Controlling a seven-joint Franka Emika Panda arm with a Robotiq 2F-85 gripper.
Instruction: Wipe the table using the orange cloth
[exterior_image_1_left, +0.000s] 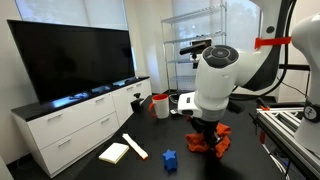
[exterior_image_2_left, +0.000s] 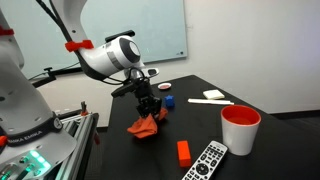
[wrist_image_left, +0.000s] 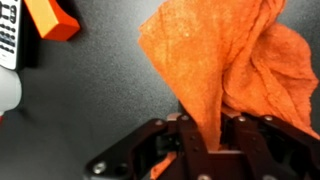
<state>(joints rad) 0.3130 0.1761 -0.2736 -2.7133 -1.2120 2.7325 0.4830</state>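
The gripper (exterior_image_2_left: 148, 112) is clamped on the orange cloth (exterior_image_2_left: 145, 126), with a bunched peak of it pinched between the fingers (wrist_image_left: 186, 135). The cloth lies mostly on the table under the gripper, wider than it is tall. It is narrow at the top where it is held and spreads into loose folds below, which seem to rest on the black table (exterior_image_2_left: 150, 162) near its middle. In the wrist view the cloth (wrist_image_left: 235, 60) fans out away from the jaws, fuller toward the right of the picture. In an exterior view a block (exterior_image_2_left: 184, 151), a remote (exterior_image_2_left: 207, 160) and a red cup (exterior_image_2_left: 241, 130) stand apart from the cloth, nearer the camera.
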